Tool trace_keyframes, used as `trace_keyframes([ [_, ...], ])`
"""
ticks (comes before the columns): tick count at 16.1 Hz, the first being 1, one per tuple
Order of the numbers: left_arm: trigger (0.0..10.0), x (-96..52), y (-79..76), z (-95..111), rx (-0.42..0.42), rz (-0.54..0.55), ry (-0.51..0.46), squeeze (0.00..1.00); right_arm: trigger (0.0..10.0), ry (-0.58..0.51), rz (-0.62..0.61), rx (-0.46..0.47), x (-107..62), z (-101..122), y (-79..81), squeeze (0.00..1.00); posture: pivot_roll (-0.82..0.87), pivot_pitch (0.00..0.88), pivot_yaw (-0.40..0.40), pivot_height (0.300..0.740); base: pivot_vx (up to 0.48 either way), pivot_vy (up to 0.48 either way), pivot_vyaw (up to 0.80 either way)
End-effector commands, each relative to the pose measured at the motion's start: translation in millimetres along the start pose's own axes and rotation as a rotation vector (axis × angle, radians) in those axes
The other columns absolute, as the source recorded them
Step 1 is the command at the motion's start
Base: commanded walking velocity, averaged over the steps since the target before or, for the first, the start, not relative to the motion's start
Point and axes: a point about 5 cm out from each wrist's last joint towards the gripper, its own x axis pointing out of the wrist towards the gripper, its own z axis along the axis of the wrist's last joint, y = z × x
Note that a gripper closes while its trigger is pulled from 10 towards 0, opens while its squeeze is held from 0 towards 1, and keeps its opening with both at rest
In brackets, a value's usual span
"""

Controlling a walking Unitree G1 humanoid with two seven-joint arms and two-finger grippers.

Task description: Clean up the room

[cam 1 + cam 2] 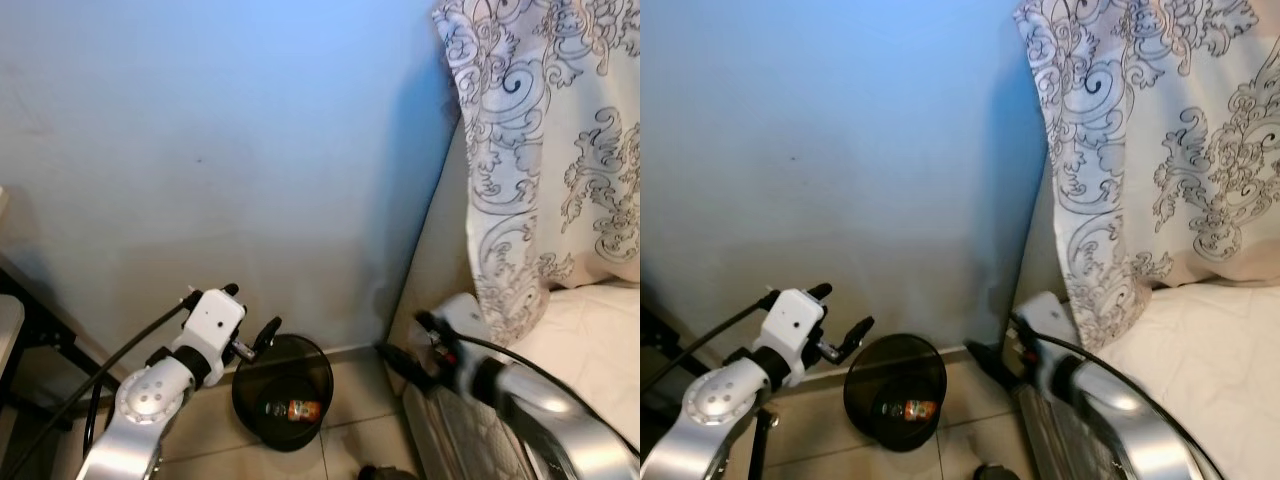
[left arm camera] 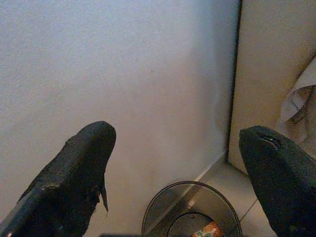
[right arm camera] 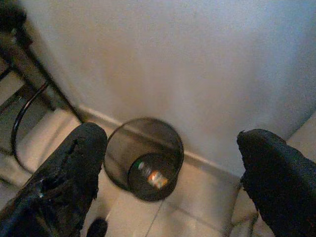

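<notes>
Right wrist view looks down into a black mesh wastebasket (image 3: 144, 159) that stands on the tiled floor (image 3: 195, 197) against the pale blue wall (image 1: 230, 150). At its bottom lies a small piece of litter with an orange and white label (image 3: 157, 177); what it is exactly is too small to make out. In the left wrist view the basket's lower part is cut off by the frame edge, and just a scrap of the orange item peeks in.

From the head camera, the left gripper (image 1: 248, 320) is raised in front of the wall, just above and to the left of the basket's rim, on a bent silver arm with a white wrist block. Its two black fingers (image 2: 79, 168) stand wide apart and hold nothing. The right gripper (image 3: 173, 163) reaches forward low on the other side of the basket, near the wall corner; its fingers (image 3: 74, 173) are likewise spread wide with nothing between them, and in the head views this arm is blurred, so its fingertips are hard to pick out.

A black cable (image 1: 100, 370) trails from the left arm. To the far left a dark metal frame (image 3: 29, 64) stands against the wall, mostly cut off. On the right hangs a white curtain (image 1: 550, 150) with a grey scroll pattern, above a white quilted surface (image 1: 590, 340). A small dark object (image 3: 97, 228) sits on the floor near the basket, too cropped to identify.
</notes>
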Motion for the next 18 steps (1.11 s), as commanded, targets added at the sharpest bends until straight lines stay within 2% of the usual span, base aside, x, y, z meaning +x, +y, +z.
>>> trace_keyframes([
  [1, 10.0, -3.6, -0.4, 1, 0.004, -0.021, 0.004, 0.0, 10.0, 0.021, 0.013, 0.012, -13.9, -2, -6.4, 1.0, 0.05, 0.0, 0.057, 0.74, 0.0, 0.0, -0.65],
  [4, 10.0, -2.6, -3.1, 1, 0.001, -0.04, 0.006, 0.0, 10.0, 0.056, -0.049, 0.009, -34.3, -7, -27.1, 1.0, 0.05, 0.0, 0.064, 0.74, 0.0, 0.0, -0.63],
  [6, 10.0, 0.0, -5.9, 3, -0.005, -0.058, 0.001, 0.0, 10.0, 0.074, -0.14, 0.008, -50.8, -7, -46.4, 1.0, 0.04, 0.0, 0.068, 0.74, 0.0, 0.0, -0.62],
  [10, 10.0, 1.3, -7.2, 2, -0.036, -0.042, -0.007, 0.0, 10.0, 0.052, -0.186, 0.035, -64.2, -6, -53.3, 1.0, 0.04, 0.0, 0.062, 0.74, 0.0, 0.0, -0.61],
  [11, 10.0, 1.9, -7.4, 1, -0.049, -0.029, -0.01, 0.0, 10.0, 0.043, -0.187, 0.043, -64.9, -6, -52.8, 1.0, 0.04, 0.0, 0.058, 0.74, 0.0, 0.0, -0.61],
  [14, 10.0, 6.2, -5.6, 2, -0.075, 0.08, -0.036, 0.0, 10.0, -0.035, -0.27, 0.101, -46.9, -3, -55.7, 1.0, 0.04, 0.0, 0.036, 0.74, 0.0, 0.0, -0.61],
  [16, 10.0, 8.7, -9.8, 2, -0.085, 0.081, -0.041, 0.0, 10.0, -0.012, -0.301, 0.115, -38.8, -11, -54.4, 1.0, 0.05, 0.0, 0.019, 0.74, 0.0, 0.0, -0.61],
  [18, 10.0, 6.7, -15.1, 1, -0.112, 0.088, -0.041, 0.0, 10.0, -0.001, -0.263, 0.123, -33.0, -13, -45.3, 1.0, 0.04, 0.0, 0.009, 0.74, 0.0, 0.0, -0.61],
])
